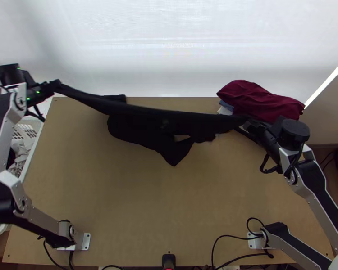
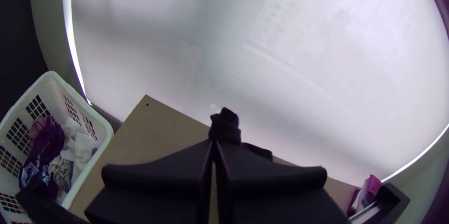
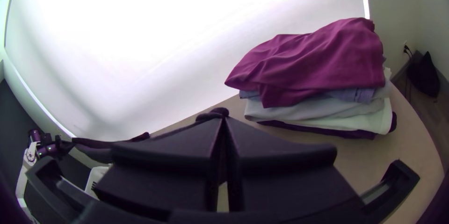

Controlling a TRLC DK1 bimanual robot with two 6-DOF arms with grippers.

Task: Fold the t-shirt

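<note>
1 wooden table [image 1: 110, 202]; black t-shirt [image 1: 146, 114] stretched across its far part, lower cloth drooping unevenly. Folded clothes pile [image 1: 259, 99], far right corner. Left gripper [image 1: 56, 85] closed, pinching 1 end of shirt; right gripper [image 1: 248, 122] closed, pinching the other.

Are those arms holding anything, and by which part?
The black t-shirt: left gripper and right gripper pinch opposite ends of its taut stretch; hem or sleeves unclear.
</note>
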